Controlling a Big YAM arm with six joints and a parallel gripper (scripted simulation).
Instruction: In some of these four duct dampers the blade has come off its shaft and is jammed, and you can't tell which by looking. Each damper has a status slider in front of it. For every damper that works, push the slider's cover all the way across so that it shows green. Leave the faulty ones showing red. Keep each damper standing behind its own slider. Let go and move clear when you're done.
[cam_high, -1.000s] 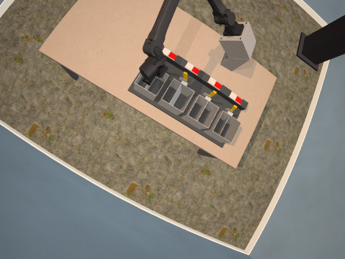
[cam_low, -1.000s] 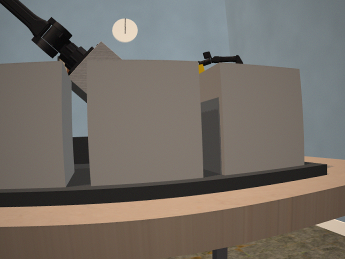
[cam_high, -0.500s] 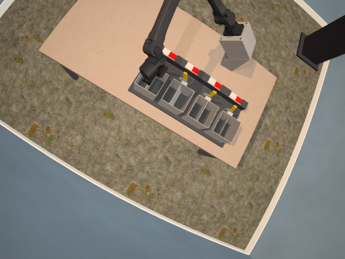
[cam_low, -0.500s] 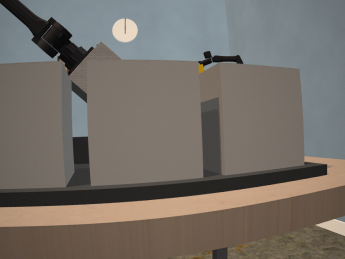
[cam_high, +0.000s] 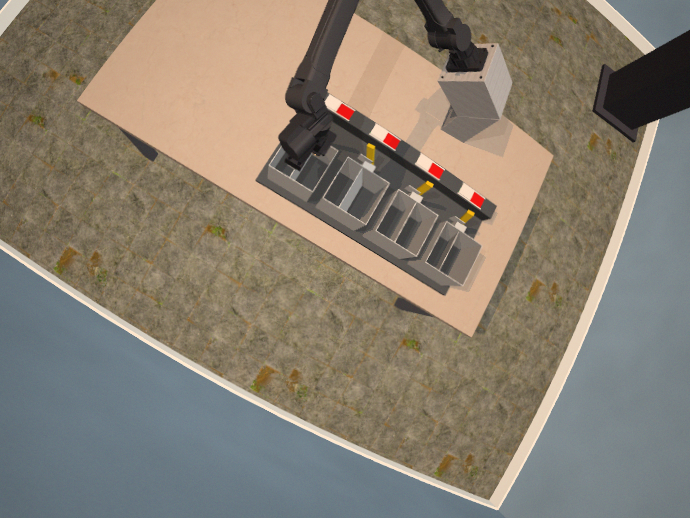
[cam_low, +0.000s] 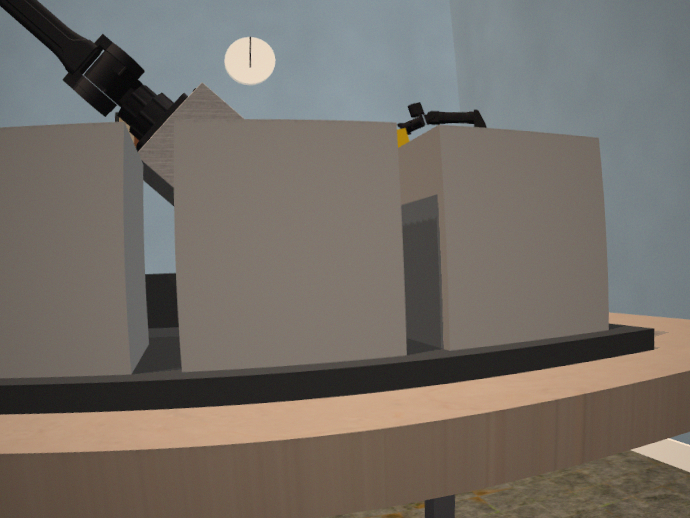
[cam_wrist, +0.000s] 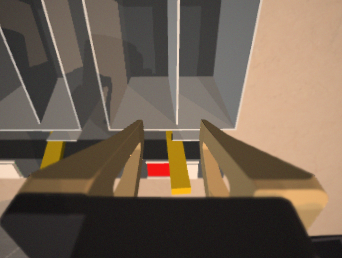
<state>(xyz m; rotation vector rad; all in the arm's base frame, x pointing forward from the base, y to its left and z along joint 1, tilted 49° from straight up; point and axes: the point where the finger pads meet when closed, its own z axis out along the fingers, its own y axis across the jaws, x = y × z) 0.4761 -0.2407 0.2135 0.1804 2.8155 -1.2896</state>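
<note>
Four grey open-topped dampers stand in a row on a dark base (cam_high: 267, 179): the first (cam_high: 305, 173) (cam_wrist: 210, 60), second (cam_high: 353, 192), third (cam_high: 404, 220) and fourth (cam_high: 452, 253). Each slider in the rail before them shows red: (cam_high: 345, 112) (cam_wrist: 157, 169), (cam_high: 391, 141), (cam_high: 435, 170), (cam_high: 477, 199). The arm's wrist (cam_high: 300, 139) hangs over the first damper's front. In the wrist view my gripper (cam_wrist: 171, 128) (cam_low: 402, 139) is open, its fingers either side of that damper's yellow lever (cam_wrist: 179, 167) without touching it.
The other yellow levers (cam_high: 370, 150) (cam_high: 425, 187) (cam_high: 467, 215) stick out toward the rail; the neighbour's also shows in the wrist view (cam_wrist: 52, 152). A grey block (cam_high: 476, 89) (cam_low: 195, 121) stands behind the rail. A black post (cam_high: 640, 92) is off the table at right.
</note>
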